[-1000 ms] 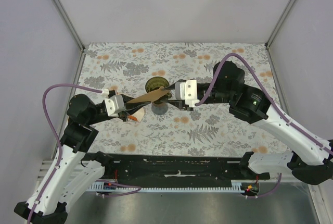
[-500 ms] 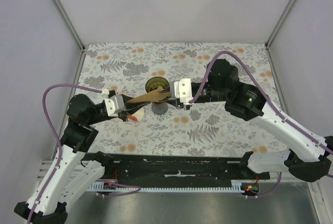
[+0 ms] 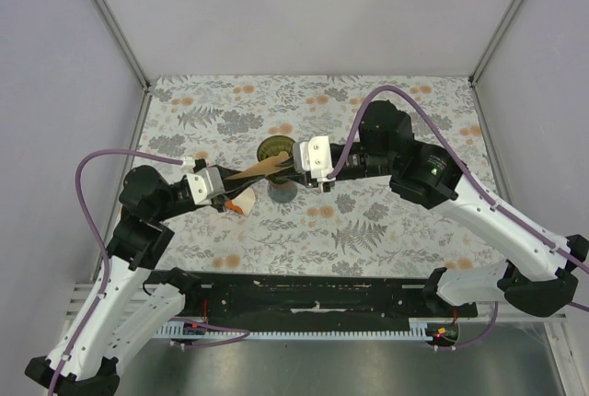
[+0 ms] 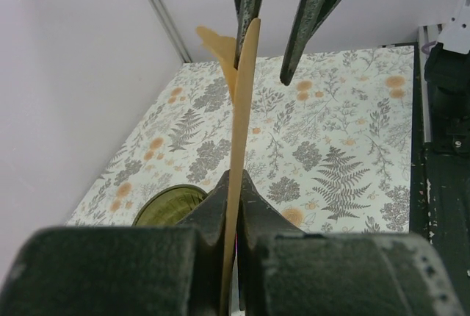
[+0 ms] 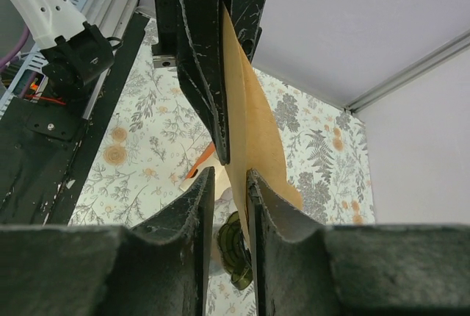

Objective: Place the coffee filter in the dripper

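Top external view is showing the coffee filter (image 3: 261,169) in the air, with one end over the near rim of the dripper (image 3: 271,147) and the rest reaching away to the dripper's left. It is not yet inside the cup. The paper is folded flat as a thin tan fan, and in the left wrist view I am seeing it almost edge-on.

My left gripper (image 4: 233,184) is pinching the end that is pointing away from the dripper, with both fingers pressed tight on the paper. My right gripper (image 4: 262,72) is standing at the end nearest the dripper. Its jaws are a small way apart, with the paper's edge between them. One finger is touching the paper and the other is apart from it, so I am not counting this as a grip.

The dripper is standing upright on the flowered table (image 3: 386,230) with its mouth open upward. An orange and white carton (image 3: 242,203) is lying to the dripper's near left, under my left claw.

I am judging that the step in hand is the taking of the filter between my two claws, before the placing itself. The next move is asking the right jaws to catch the free edge firmly. After that, I think, my left claw must let go and my right claw alone must bring the cone point-down over the dripper's mouth. Such thin paper is probably bending easily, so I am expecting that a slow and gentle pull is safer.
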